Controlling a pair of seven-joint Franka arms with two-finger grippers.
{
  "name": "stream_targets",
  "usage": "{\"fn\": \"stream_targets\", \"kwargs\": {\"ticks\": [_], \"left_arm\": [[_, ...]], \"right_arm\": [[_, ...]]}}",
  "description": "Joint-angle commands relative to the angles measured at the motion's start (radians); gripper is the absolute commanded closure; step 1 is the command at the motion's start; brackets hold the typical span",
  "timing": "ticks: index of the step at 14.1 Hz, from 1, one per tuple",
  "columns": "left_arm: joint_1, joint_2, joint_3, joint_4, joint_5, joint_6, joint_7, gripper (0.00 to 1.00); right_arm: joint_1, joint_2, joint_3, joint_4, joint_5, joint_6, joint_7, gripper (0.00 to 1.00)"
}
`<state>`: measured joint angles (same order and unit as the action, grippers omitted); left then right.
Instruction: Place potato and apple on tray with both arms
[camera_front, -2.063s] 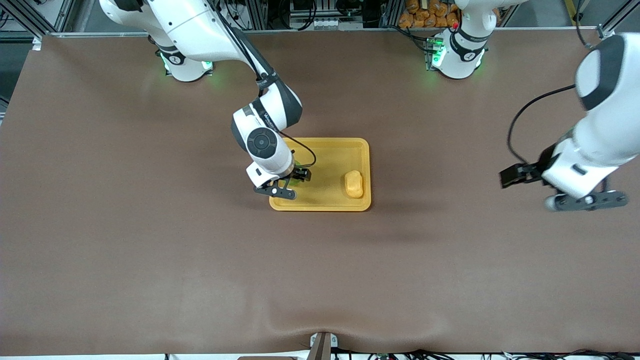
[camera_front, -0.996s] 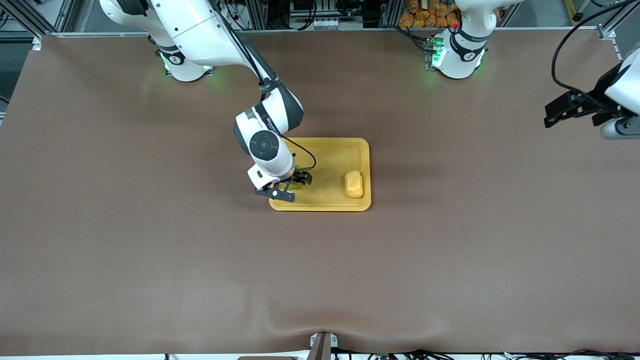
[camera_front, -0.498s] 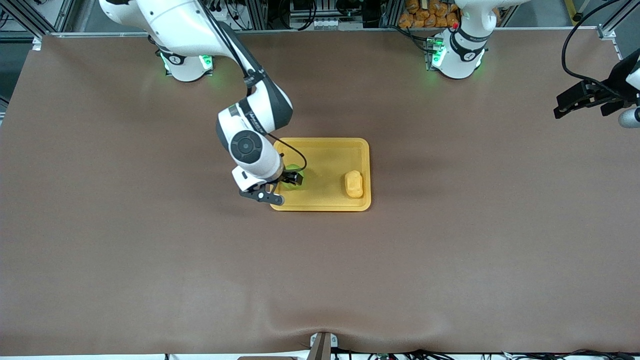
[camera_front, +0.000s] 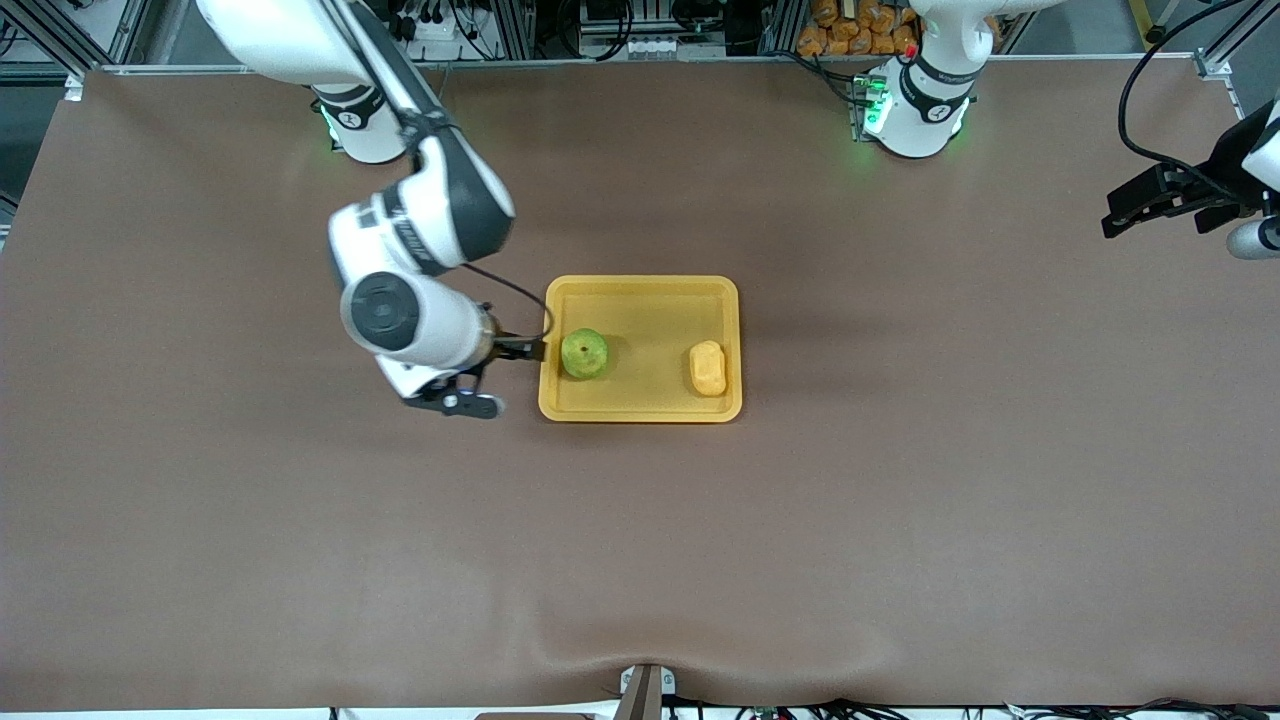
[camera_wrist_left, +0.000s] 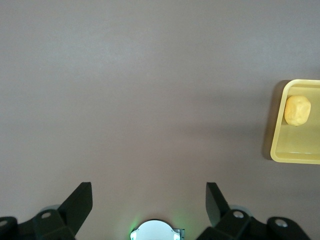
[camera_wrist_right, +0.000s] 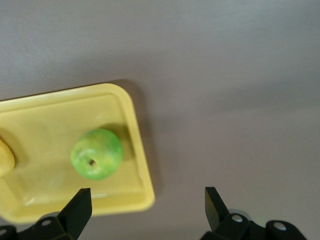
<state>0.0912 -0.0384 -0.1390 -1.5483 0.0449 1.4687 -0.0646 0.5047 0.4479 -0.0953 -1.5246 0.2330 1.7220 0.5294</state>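
Two items: we see both the apple (camera_front: 584, 353) and the potato (camera_front: 708, 368) lying inside the tray (camera_front: 640, 287), neither held.
Tray: yellow-orange, mid-table, between the two arm bases and nearer the front camera than both.
Apple: green, stem dimple up, at about 9 o'clock on the tray floor, close to the rim at the right arm's end.
Potato: at roughly 4 o'clock on the tray floor, just beside the rim at the left arm's end, well apart from the apple.
Right gripper (camera_front: 470, 385): we find it over bare table just off the tray's edge, jaws spread wide, nothing between them.
Left gripper (camera_front: 1215, 215): over bare table at the left arm's end, jaws wide and empty in its wrist view.
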Motion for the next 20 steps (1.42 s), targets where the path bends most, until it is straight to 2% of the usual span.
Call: {"fn": "stream_targets", "kwargs": {"ticks": [1,3,6,8,11,15,18,20], "left_arm": [[-0.008,-0.015,-0.002,-0.015,-0.017,-0.004,0.009,0.0],[-0.007,-0.014,-0.046,-0.018,-0.008,-0.004,-0.007,0.0],[-0.005,-0.02,-0.057,-0.018,-0.007,-0.007,-0.006,0.0],[-0.005,-0.028,-0.059,-0.036,-0.007,-0.008,-0.006,0.0],[-0.002,-0.026,-0.065,-0.039,-0.008,-0.005,-0.006,0.0],[0.001,-0.028,-0.065,-0.039,-0.016,-0.005,-0.004,0.0],[-0.001,-0.029,-0.065,-0.038,-0.017,0.001,-0.006,0.0],[-0.001,-0.029,-0.067,-0.038,-0.017,0.005,-0.008,0.0]], "right_arm": [[-0.055,-0.02,0.002,0.082,0.0,-0.14,0.001,0.0],[-0.067,-0.035,-0.012,0.09,0.0,-0.16,0.003,0.0],[-0.097,-0.054,-0.029,0.107,0.006,-0.182,-0.017,0.0],[-0.107,-0.054,-0.038,0.159,-0.001,-0.191,-0.019,0.0],[-0.175,-0.052,-0.043,0.211,-0.003,-0.309,-0.006,0.0],[-0.213,-0.07,-0.052,0.219,-0.07,-0.318,-0.012,0.0],[-0.253,-0.098,-0.052,0.219,-0.075,-0.318,-0.029,0.0],[-0.288,-0.12,-0.052,0.216,-0.102,-0.32,-0.121,0.0]]}}
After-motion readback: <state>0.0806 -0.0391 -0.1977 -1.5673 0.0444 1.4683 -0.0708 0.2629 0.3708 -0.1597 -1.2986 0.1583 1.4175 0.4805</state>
